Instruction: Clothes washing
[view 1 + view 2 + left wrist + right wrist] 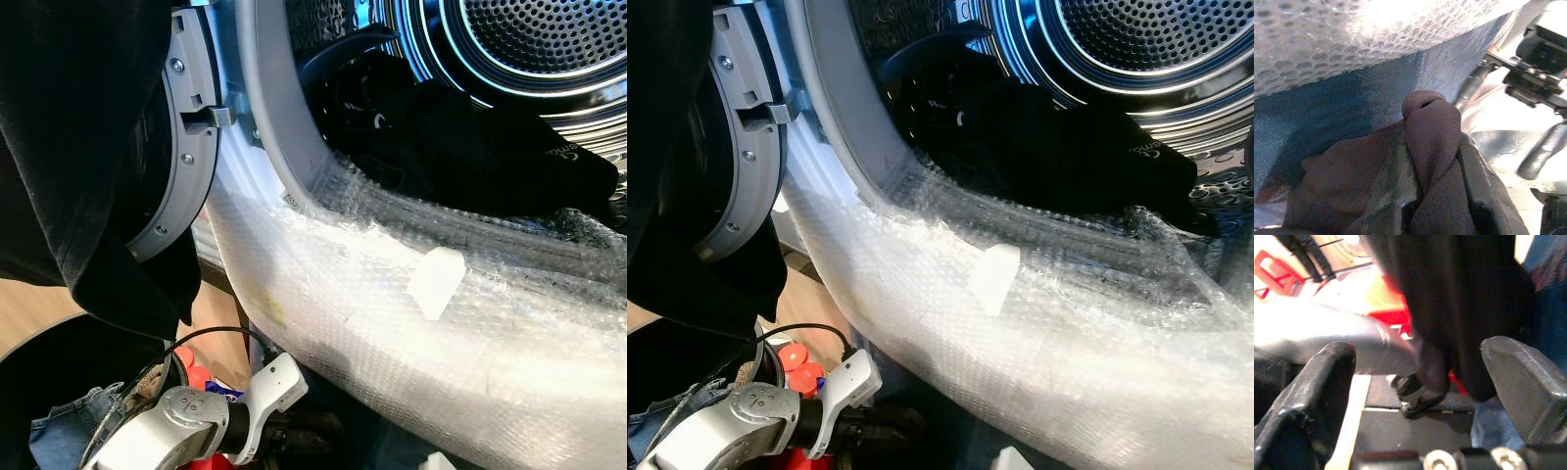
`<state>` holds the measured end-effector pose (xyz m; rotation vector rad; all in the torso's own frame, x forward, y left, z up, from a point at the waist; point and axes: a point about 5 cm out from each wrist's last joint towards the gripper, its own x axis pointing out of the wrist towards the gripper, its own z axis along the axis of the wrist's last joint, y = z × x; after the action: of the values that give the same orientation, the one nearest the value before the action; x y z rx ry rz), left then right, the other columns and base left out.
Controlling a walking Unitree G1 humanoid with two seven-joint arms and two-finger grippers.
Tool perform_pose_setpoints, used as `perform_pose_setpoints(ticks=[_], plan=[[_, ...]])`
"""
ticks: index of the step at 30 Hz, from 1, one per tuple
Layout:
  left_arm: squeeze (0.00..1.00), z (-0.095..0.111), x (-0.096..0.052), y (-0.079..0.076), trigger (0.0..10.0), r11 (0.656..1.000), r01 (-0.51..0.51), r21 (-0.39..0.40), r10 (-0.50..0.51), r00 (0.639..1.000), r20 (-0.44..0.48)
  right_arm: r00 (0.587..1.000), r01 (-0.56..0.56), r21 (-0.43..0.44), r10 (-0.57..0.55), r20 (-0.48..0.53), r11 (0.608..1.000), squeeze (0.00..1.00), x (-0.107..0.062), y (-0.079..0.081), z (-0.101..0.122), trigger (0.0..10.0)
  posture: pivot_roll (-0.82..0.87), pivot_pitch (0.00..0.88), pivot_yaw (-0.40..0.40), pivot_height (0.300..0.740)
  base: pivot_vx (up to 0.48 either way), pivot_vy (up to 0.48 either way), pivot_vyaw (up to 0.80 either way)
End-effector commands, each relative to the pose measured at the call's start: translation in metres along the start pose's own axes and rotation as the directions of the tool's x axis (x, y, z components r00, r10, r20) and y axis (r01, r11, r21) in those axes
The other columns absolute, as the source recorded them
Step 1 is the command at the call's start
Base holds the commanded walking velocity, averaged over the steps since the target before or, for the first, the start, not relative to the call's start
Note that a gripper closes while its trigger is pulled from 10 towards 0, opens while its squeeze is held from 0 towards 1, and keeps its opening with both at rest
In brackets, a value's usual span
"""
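Far left, we see a black garment (88, 157) hanging down in front of the open washer door (181, 147), draping over the door's grey inner ring and reaching toward a dark laundry basket (59, 382) below, which holds a piece of blue denim (69, 426). Low in the head views, our left arm (186, 416) reaches in under the machine's front, silver with a white link, and a thin black cable loops above it; something red (798, 367) sits just behind it. In the left wrist view the left gripper (1420, 196) has its jaws pinching a bunched fold of dark brownish cloth (1432, 142), held just below the bubble wrap (392, 333) and a blue-grey panel. That bubble wrap covers the washer's front lip, running from centre to far right, with a small white block (436, 282) lying on it. Above it, inside the drum (529, 49), a pile of black clothes (451, 147) lies on the drum's lower side, touching the grey door seal at its near edge; white print shows on one piece at right. The right gripper (1420, 377) appears in its wrist view with jaws spread wide, and a dark garment hangs between the fingers (1520, 382) without being clamped; the picture is blurred, with red shapes and floor behind.
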<state>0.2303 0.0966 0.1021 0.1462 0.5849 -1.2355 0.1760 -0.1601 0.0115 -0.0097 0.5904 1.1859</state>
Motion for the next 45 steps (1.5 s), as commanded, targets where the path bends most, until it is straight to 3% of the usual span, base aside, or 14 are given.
perform_pose_setpoints(ticks=[1, 10, 19, 22, 25, 26, 27, 28, 34, 38, 43, 44, 45], plan=[[0.0, 0.005, 0.004, -0.001, 0.0, 0.999, 0.023, 0.029, -0.023, 1.0, 0.012, 0.999, 0.045, -0.004, -0.045, 0.019, 0.999, 1.0, 0.005, -0.004, 0.01, 10.0, -0.02, 0.0, 0.005, 0.74, 0.0, 0.0, 0.0], [0.0, 0.016, 0.015, -0.004, 0.0, 0.995, 0.062, 0.075, -0.064, 0.997, 0.03, 0.99, 0.074, 0.066, -0.082, 0.119, 0.995, 1.0, 0.024, -0.005, 0.03, 10.0, -0.02, 0.0, -0.005, 0.74, 0.0, 0.0, 0.0], [0.0, 0.031, 0.038, -0.008, 0.0, 0.989, 0.097, 0.112, -0.103, 0.993, 0.056, 0.99, -0.063, 0.078, 0.053, 0.127, 0.995, 1.0, 0.04, 0.01, 0.041, 10.0, -0.02, 0.0, -0.005, 0.74, 0.0, 0.0, 0.0], [0.0, 0.036, 0.046, -0.01, 0.0, 0.988, 0.105, 0.117, -0.114, 0.991, 0.074, 0.987, -0.121, 0.124, 0.107, 0.117, 0.985, 1.0, 0.042, 0.016, 0.04, 10.0, -0.02, 0.0, -0.007, 0.74, 0.0, 0.0, 0.0], [0.0, 0.043, 0.053, -0.01, 0.0, 0.987, 0.099, 0.127, -0.111, 0.99, 0.09, 0.99, -0.103, 0.1, 0.093, 0.102, 0.99, 1.0, 0.048, 0.014, 0.042, 10.0, -0.02, 0.0, -0.005, 0.74, 0.0, 0.0, 0.0], [0.0, 0.046, 0.056, -0.011, 0.0, 0.986, 0.1, 0.132, -0.113, 0.989, 0.1, 0.994, -0.07, 0.094, 0.061, 0.095, 0.993, 0.55, 0.052, 0.01, 0.043, 10.0, -0.02, 0.0, -0.005, 0.74, 0.0, 0.0, 0.0], [0.0, 0.046, 0.056, -0.011, 0.0, 0.986, 0.1, 0.132, -0.113, 0.989, 0.1, 0.994, -0.07, 0.094, 0.061, 0.095, 0.993, 0.55, 0.052, 0.01, 0.043, 10.0, -0.02, 0.0, -0.005, 0.74, 0.0, 0.0, 0.0], [0.0, 0.048, 0.057, -0.011, 0.0, 0.986, 0.099, 0.135, -0.113, 0.988, 0.104, 0.995, -0.054, 0.089, 0.045, 0.094, 0.995, 0.0, 0.054, 0.008, 0.043, 10.0, -0.02, 0.0, -0.005, 0.74, 0.0, 0.0, 0.0], [0.0, 0.055, 0.06, -0.011, 0.0, 0.985, 0.082, 0.15, -0.101, 0.987, 0.128, 0.995, -0.027, 0.112, 0.016, 0.096, 0.993, 0.0, 0.059, 0.005, 0.045, 10.0, -0.01, 0.0, -0.005, 0.74, 0.0, 0.0, 0.0], [0.0, 0.061, 0.06, -0.01, 0.0, 0.986, 0.074, 0.152, -0.098, 0.984, 0.15, 0.995, 0.083, 0.142, -0.089, 0.041, 0.986, 0.0, 0.067, -0.005, 0.037, 10.0, -0.01, 0.0, -0.003, 0.74, 0.0, 0.0, 0.0], [0.0, 0.06, 0.059, -0.009, 0.0, 0.986, 0.066, 0.152, -0.089, 0.984, 0.152, 0.993, 0.099, 0.158, -0.107, 0.041, 0.982, 0.0, 0.068, -0.007, 0.036, 10.0, -0.01, 0.0, 0.0, 0.74, 0.0, 0.0, 0.0], [0.0, 0.06, 0.059, -0.008, 0.0, 0.987, 0.061, 0.151, -0.084, 0.985, 0.153, 0.992, 0.113, 0.164, -0.119, 0.029, 0.98, 0.0, 0.068, -0.008, 0.033, 8.7, -0.01, 0.0, -0.002, 0.74, 0.0, 0.0, 0.0], [0.0, 0.06, 0.059, -0.008, 0.0, 0.987, 0.061, 0.151, -0.084, 0.985, 0.153, 0.992, 0.113, 0.164, -0.119, 0.029, 0.98, 0.0, 0.068, -0.008, 0.033, 8.7, -0.01, 0.0, -0.002, 0.74, 0.0, 0.0, 0.0]])
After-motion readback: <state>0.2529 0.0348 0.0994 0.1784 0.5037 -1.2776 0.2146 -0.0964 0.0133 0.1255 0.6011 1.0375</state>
